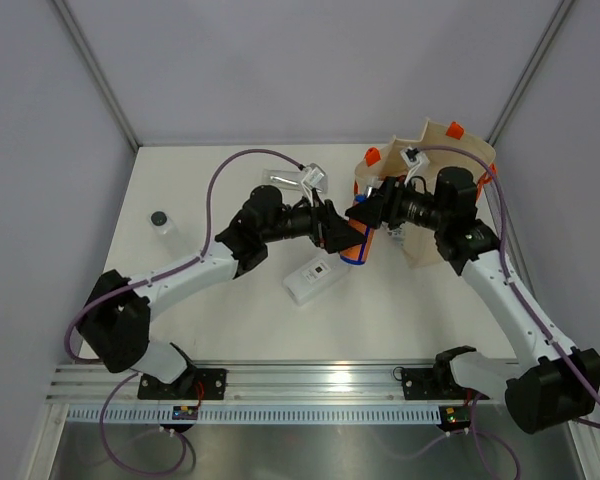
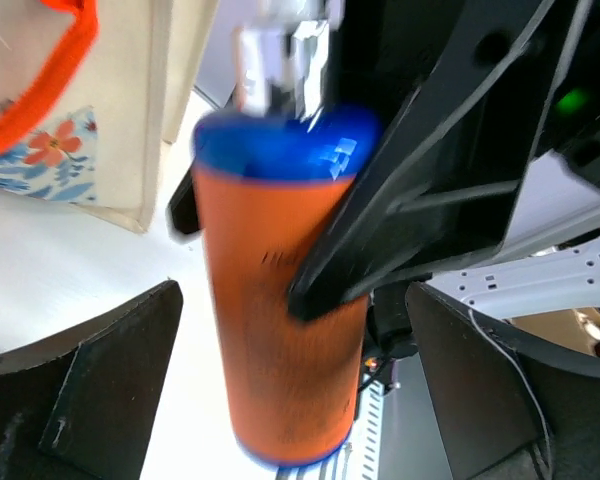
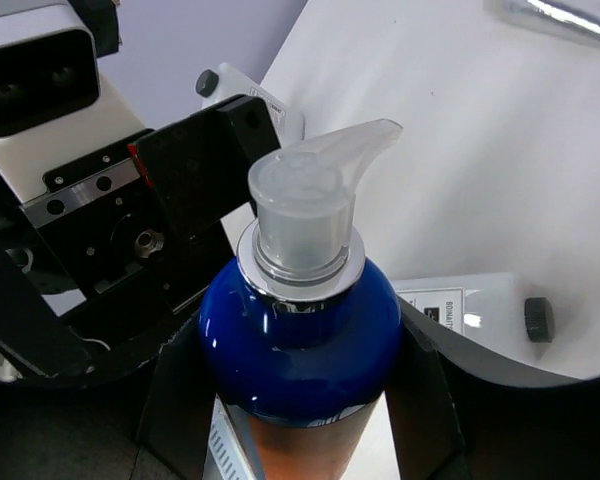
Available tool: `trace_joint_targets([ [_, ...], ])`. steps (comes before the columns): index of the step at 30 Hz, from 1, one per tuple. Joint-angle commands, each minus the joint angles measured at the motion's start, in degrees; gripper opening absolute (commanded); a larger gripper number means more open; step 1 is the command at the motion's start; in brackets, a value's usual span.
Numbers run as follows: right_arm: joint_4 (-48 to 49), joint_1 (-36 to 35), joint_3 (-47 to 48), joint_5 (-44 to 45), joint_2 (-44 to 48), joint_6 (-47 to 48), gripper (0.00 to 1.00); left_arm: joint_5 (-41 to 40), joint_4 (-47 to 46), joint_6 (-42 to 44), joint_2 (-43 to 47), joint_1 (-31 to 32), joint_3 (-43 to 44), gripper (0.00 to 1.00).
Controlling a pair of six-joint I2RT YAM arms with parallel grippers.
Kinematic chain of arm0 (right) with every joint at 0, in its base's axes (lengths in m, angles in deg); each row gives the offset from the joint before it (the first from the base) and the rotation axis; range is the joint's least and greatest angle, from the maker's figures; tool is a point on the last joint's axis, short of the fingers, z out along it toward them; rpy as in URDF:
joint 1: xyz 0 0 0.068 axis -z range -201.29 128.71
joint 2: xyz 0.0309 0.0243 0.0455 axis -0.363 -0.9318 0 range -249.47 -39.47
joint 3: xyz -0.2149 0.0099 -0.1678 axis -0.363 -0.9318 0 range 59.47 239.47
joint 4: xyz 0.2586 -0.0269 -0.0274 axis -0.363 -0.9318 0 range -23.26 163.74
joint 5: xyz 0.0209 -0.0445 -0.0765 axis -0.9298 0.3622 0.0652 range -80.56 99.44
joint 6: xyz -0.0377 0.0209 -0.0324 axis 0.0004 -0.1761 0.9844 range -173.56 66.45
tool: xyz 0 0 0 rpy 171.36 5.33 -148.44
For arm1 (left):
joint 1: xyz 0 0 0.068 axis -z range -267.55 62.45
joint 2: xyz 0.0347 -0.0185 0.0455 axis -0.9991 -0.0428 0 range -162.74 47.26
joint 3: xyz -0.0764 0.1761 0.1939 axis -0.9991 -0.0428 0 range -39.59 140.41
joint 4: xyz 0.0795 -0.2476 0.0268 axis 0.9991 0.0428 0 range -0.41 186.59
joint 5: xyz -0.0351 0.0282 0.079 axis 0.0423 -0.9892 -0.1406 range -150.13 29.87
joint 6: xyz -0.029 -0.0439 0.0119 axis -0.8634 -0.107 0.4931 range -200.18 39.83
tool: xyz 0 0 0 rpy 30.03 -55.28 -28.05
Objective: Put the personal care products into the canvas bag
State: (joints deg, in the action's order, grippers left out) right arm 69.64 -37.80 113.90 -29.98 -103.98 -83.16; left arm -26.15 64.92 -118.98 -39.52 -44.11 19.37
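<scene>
- Orange cylinder (image 1: 357, 245) hangs above the table's (image 1: 180, 300) middle, beside the canvas bag (image 1: 450, 150) at the far right corner.
- Right gripper (image 3: 300, 390) clamps it just below its blue top; left gripper (image 2: 290, 400) stands wide, clear of it.
- Risk: the top-heavy, one-sided hold may let the cylinder swing or slip.

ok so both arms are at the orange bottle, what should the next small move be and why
Probably draw the left fingers straight back from the orange bottle. They stand open and clear of both its sides, while the right fingers clamp it below the blue shoulder, off the table. Backing off would free the right arm to carry it to the canvas bag close by.
</scene>
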Motion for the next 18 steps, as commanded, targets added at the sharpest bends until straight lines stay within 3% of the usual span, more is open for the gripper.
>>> trace_joint_targets([
  [1,-3.9,2.0,12.9,-1.4,1.6,10.2,0.0,-6.7,5.1,8.5,6.2,-0.7,3.1,0.99],
  [8,-10.7,15.5,33.7,-0.8,-6.3,17.1,0.0,-15.7,20.4,20.8,15.4,-5.7,0.6,0.99],
  [15,-16.5,18.1,49.6,25.8,-24.8,32.3,0.0,-18.2,34.8,31.0,12.9,-5.7,-1.2,0.99],
  [18,-18.5,18.3,52.1,29.8,-29.8,35.3,0.0,-21.2,37.1,33.7,9.8,-3.7,-0.9,0.99],
])
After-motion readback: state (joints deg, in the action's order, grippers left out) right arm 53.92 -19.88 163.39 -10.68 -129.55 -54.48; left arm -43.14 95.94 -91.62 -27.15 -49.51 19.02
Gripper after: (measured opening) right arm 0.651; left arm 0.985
